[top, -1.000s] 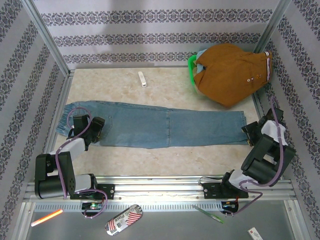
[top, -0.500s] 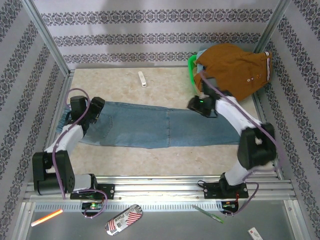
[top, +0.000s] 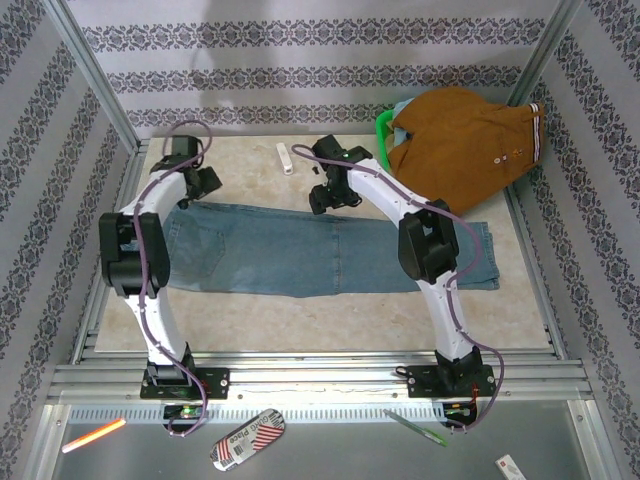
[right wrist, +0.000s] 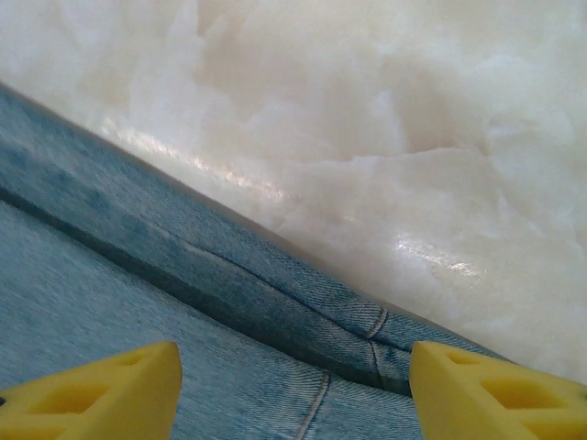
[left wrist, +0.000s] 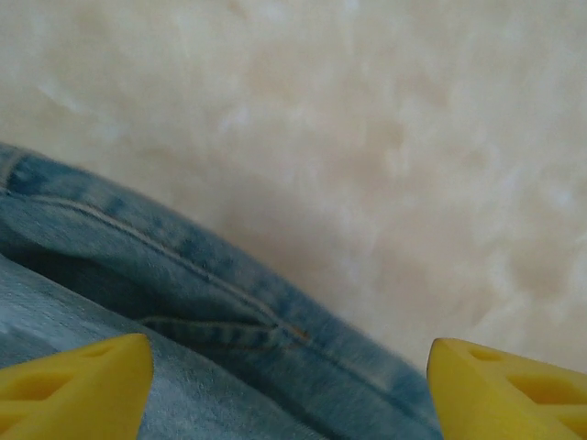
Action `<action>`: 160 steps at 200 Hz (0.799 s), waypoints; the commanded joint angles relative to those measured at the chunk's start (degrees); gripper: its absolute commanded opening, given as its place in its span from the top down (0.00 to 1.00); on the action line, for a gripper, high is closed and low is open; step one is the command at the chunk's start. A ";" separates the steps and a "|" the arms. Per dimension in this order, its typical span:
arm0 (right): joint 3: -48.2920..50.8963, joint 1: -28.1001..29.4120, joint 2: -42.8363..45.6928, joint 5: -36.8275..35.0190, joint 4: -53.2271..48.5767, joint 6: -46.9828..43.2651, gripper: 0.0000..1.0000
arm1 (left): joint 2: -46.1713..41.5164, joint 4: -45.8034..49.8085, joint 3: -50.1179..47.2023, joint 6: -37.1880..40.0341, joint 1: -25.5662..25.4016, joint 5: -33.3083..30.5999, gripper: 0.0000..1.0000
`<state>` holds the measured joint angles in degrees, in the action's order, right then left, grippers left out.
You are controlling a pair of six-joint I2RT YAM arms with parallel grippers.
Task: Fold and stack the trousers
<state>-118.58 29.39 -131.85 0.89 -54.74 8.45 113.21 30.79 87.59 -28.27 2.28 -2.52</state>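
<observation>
Finds the trousers (top: 330, 255) flat on the desk (top: 300, 320), long axis left-right, waist left, hems right. Sees left gripper (top: 205, 185) and right gripper (top: 325, 195) over the far edge, jaws spread wide. Reads full length from above, seam stitching from the wrists.

High rear overview; both wrist views close over trousers (top: 290, 250)

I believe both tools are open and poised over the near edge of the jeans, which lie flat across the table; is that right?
Not quite. The left tool and the right tool are both open, and the jeans do lie flat across the table, but the tools are poised over the far edge of the jeans, not the near one. The top external view shows this.
</observation>
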 commanded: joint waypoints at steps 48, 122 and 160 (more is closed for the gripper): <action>-3.47 -0.03 -6.48 5.93 -6.53 -10.45 0.42 | 7.72 14.86 4.34 14.24 -4.92 -3.67 0.25; 2.78 -1.17 -2.42 7.78 -1.82 -8.13 0.97 | 7.26 12.72 1.56 13.51 -4.92 -4.41 0.96; 6.37 -1.52 1.64 7.28 1.95 -6.10 1.00 | 2.70 10.74 -0.55 12.76 -4.93 -4.82 1.00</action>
<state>-114.54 28.60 -134.98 7.92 -54.15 0.51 119.81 41.15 89.34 -15.35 -2.90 -4.64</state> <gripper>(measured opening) 0.051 0.046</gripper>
